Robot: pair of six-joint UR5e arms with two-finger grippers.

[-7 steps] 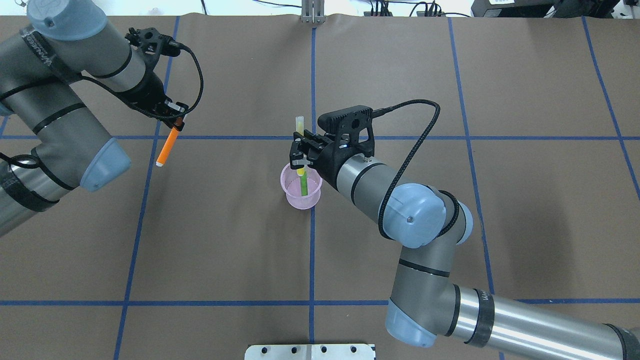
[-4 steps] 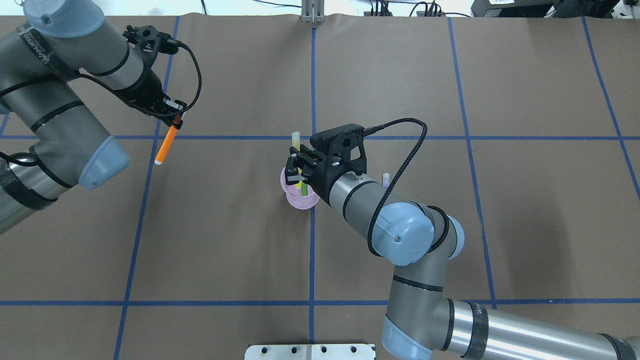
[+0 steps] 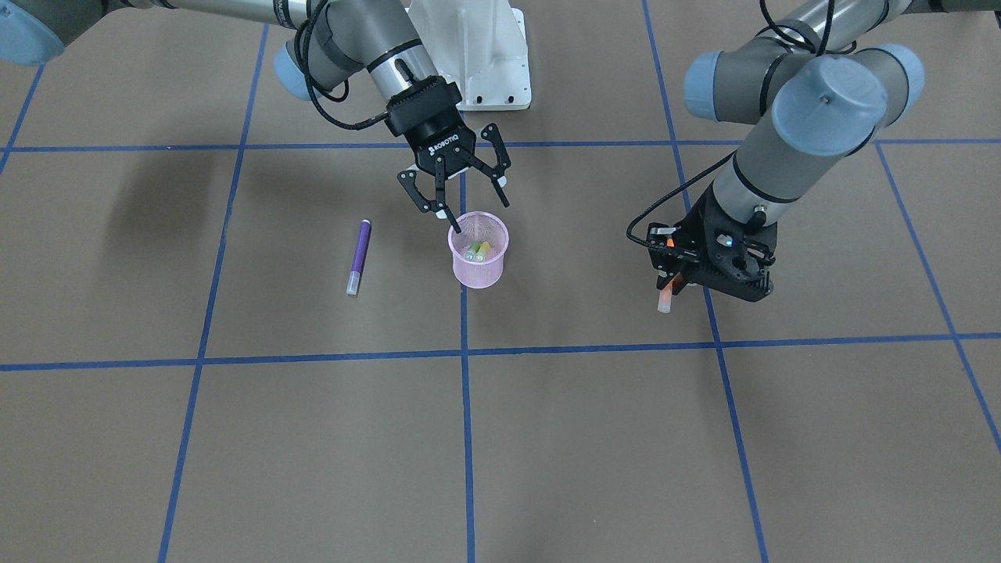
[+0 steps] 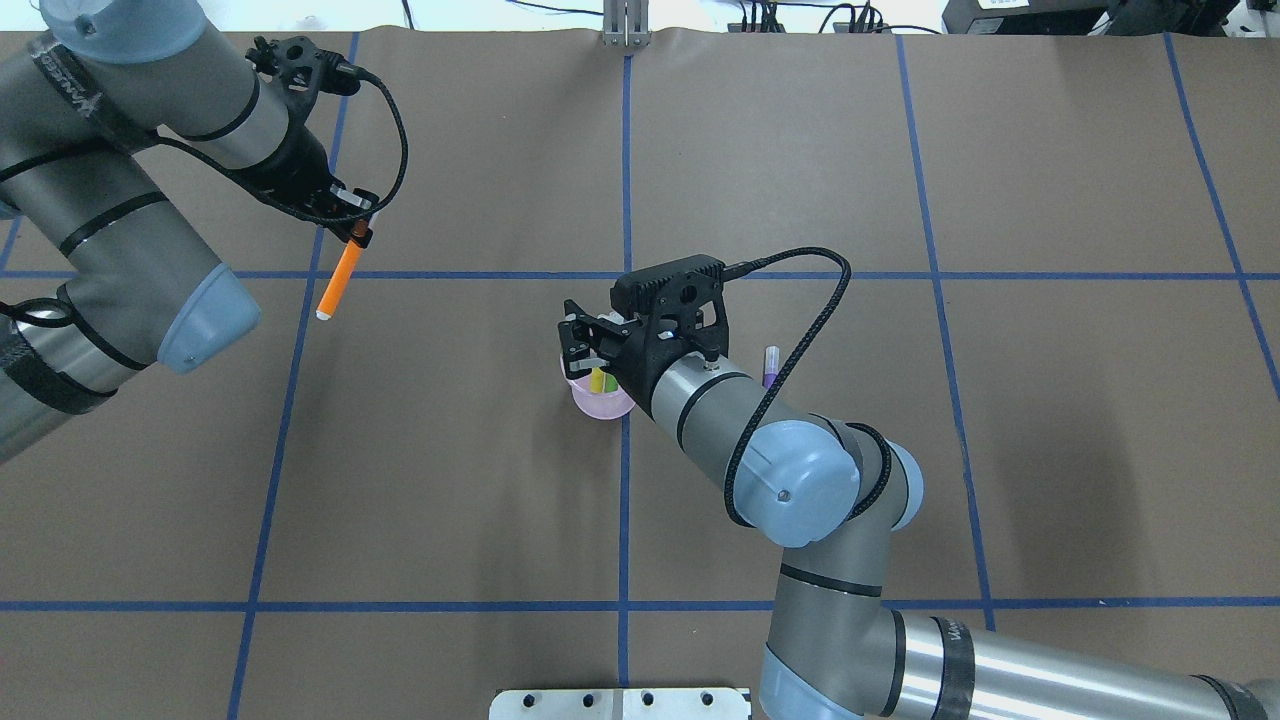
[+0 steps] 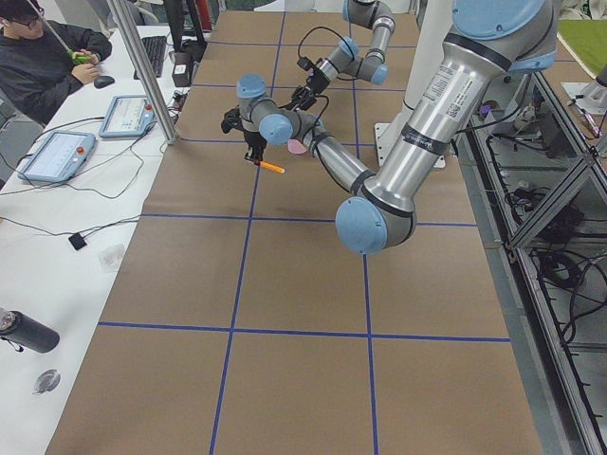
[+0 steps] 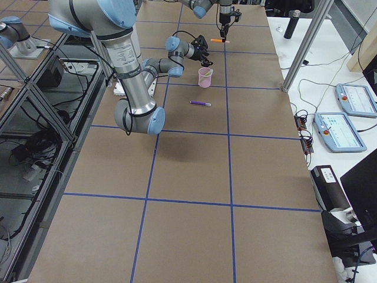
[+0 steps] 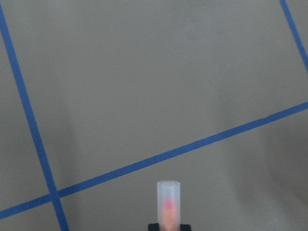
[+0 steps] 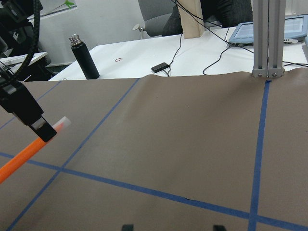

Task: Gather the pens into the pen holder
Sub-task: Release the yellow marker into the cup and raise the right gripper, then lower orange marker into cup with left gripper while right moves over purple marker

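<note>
Your right pincer [image 3: 469, 205] hangs spread just above the pen holder [image 3: 478, 274], likely because the yellow pen [image 3: 484, 249] and green pen [image 3: 471, 252] sit inside. Your left pincer [image 4: 357, 232] pinches the orange pen [image 4: 338, 282] by 1 end, pale cap free for dropping in. The purple pen [image 3: 359, 254] lies on the bench [image 3: 313, 438].

The table [image 4: 450, 480] has a smooth, matt brown paper cover marked with blue tape lines [image 4: 623, 500]. The pen holder [image 3: 478, 266] is pink wire mesh. The orange pen [image 4: 340, 280] and the purple pen [image 3: 358, 254] near the pen holder are smooth plastic with translucent caps. The right arm [image 4: 720, 410] and the left arm [image 4: 110, 190] are satin grey metal.
</note>
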